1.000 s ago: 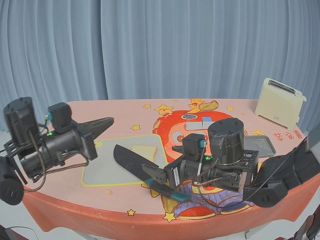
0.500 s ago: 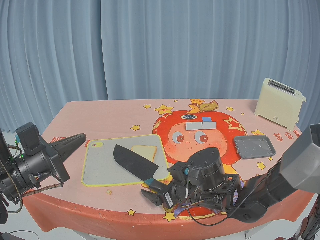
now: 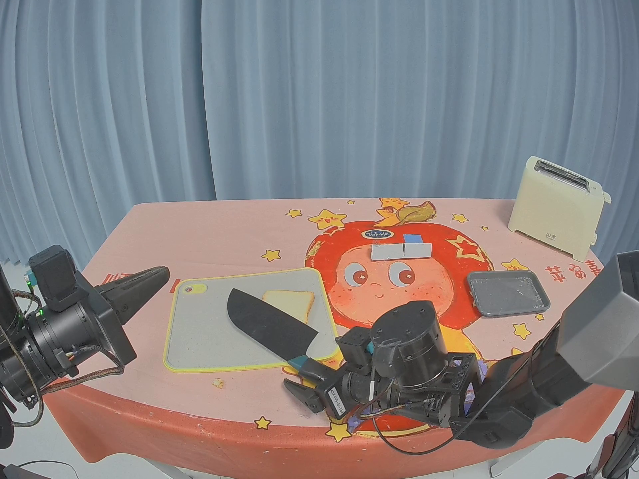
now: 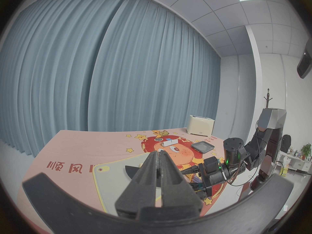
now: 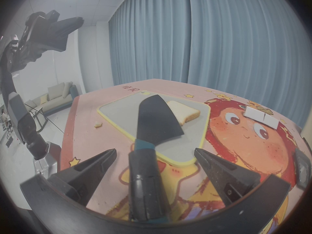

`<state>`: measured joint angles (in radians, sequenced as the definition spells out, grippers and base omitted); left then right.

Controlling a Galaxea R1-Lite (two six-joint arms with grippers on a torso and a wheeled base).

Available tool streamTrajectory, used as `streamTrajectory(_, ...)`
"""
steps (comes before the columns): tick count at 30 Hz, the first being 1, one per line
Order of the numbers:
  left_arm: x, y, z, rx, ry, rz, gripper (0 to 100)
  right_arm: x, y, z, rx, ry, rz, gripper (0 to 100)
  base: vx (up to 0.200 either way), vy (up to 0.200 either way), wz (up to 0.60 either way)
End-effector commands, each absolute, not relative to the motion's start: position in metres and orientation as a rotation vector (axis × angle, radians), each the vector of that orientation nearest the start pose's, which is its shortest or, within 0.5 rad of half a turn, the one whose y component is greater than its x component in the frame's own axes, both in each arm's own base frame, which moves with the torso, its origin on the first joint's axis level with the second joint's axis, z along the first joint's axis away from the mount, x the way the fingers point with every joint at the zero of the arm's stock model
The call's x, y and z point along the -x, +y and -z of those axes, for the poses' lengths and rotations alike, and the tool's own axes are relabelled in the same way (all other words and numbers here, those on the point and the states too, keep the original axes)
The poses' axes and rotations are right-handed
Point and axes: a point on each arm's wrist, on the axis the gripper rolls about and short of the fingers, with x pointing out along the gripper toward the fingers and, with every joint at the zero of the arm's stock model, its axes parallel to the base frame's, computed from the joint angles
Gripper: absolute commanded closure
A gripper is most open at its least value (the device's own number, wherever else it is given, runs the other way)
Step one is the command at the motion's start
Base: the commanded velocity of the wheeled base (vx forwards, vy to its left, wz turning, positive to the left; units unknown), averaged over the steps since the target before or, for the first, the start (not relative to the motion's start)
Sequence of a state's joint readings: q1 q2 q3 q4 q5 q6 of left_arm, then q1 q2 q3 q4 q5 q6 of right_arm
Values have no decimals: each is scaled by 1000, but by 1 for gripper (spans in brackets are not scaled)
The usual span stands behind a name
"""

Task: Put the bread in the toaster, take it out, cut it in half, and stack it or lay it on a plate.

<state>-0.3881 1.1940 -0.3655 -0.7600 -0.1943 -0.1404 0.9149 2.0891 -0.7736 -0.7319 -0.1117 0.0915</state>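
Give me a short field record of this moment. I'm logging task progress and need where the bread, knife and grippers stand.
bread: one slice, flat on the cutting board, no cut visible
knife: lying down, blade on the board beside the bread, handle past the board's edge
right gripper: open, one finger on each side of the knife handle, not closed on it
left gripper: shut, holding nothing, at the table's left edge
toaster: far right corner of the table
grey tray: between the board and the toaster

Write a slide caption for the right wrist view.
Open right end effector straddles a teal-handled black knife lying beside a bread slice on a grey, yellow-rimmed cutting board.
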Motion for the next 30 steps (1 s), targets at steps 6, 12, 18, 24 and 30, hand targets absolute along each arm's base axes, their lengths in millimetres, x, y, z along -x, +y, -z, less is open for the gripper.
streamTrajectory(6, -152, -67, -196, 131, 103, 577, 100, -215, 275, -57, 223, 550, -744, 100, 0, 0, 0)
streamTrajectory(12, -152, -67, -195, 131, 108, 577, 100, -208, 276, -61, 249, 512, -718, 100, 0, 0, 0)
streamTrajectory(18, -153, -67, -198, 132, 94, 578, 100, -206, 274, -68, 246, 491, -707, 100, 0, 0, 0)
streamTrajectory(24, -153, -67, -198, 132, 95, 579, 100, -205, 274, -68, 247, 491, -710, 100, 0, 0, 0)
streamTrajectory(30, -153, -67, -198, 133, 99, 582, 100, -203, 271, -85, 214, 447, -714, 100, 0, 0, 0)
